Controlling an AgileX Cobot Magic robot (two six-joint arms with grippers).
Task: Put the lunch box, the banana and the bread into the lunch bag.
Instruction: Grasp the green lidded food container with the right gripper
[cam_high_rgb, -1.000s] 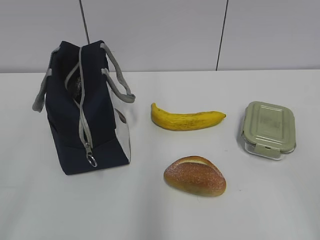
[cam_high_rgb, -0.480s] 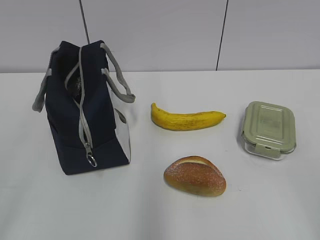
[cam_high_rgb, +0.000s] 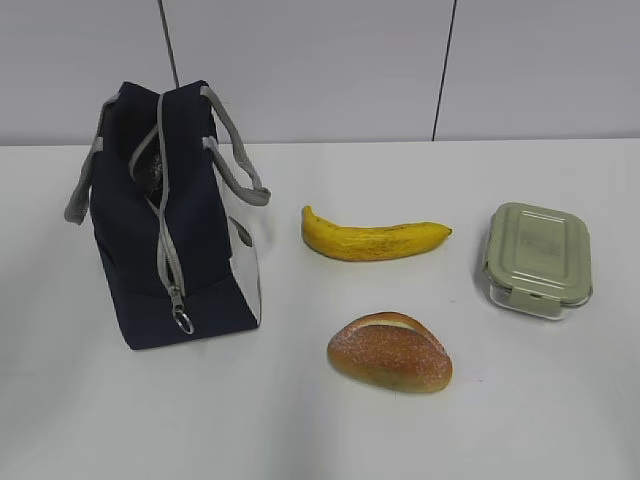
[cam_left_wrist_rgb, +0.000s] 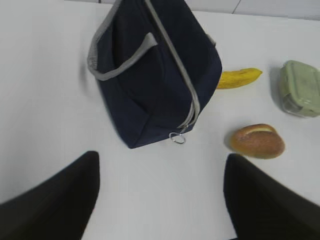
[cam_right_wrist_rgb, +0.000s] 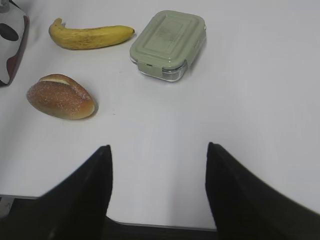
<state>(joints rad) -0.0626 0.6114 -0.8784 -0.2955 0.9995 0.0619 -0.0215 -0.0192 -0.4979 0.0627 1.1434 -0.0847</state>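
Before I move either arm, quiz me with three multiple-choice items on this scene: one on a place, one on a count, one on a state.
1. Where does the oval golden-brown bread roll lie?
A. in front of the yellow curved banana
B. inside the navy fabric lunch bag
C. on the sage-green lid

2. How many food items lie on the white table outside the bag?
A. one
B. two
C. three

3. What state is the clear lunch box with the sage-green lid in?
A. lid off
B. lid on, upright
C. tipped on its side

Answers: 1 A, the roll sits nearer the camera than the banana. 2 B, banana and roll lie on the table. 3 B, the green lid covers it and it sits flat.
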